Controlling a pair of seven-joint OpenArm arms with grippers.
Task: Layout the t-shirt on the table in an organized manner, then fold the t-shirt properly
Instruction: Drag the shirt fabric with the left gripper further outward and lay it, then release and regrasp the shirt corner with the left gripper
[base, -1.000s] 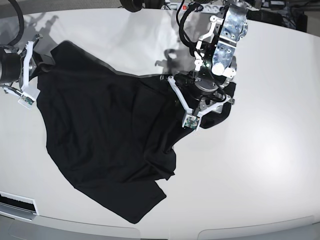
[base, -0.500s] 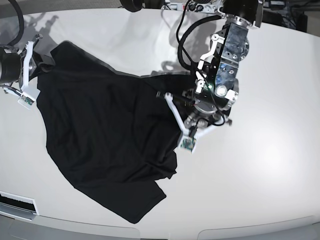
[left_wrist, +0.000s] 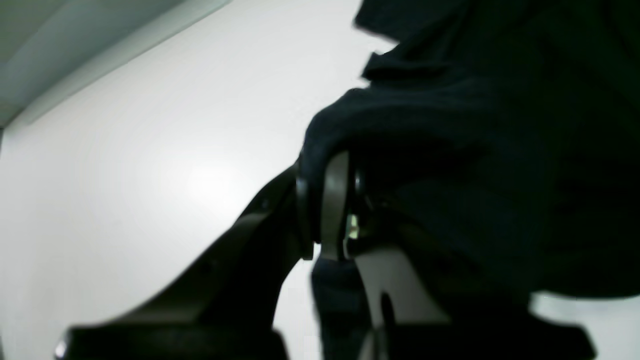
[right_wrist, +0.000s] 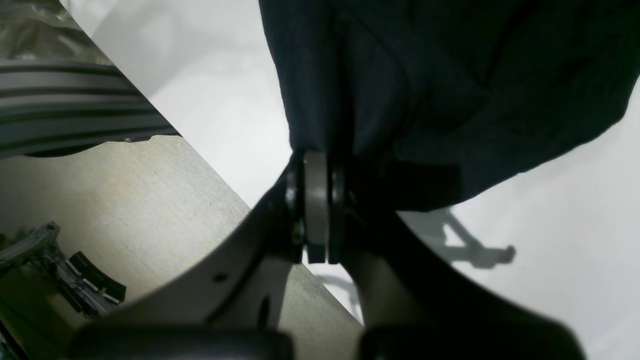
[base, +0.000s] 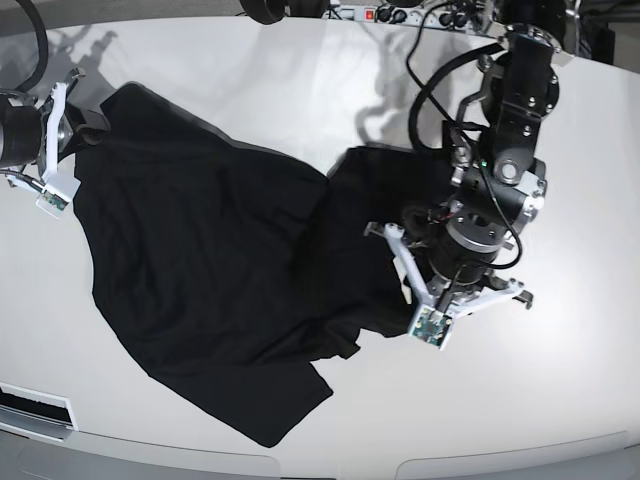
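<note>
On the white table, the black t-shirt lies spread and rumpled across the left and middle, 1 edge drawn toward the right. The left gripper is clamped on a fold of that fabric, which drapes over its closed jaws. At the table's far left edge, the right gripper pinches another bunched part of the shirt between its 2 pads, the cloth hanging taut above them.

black t-shirt (plain), glossy white table
</note>
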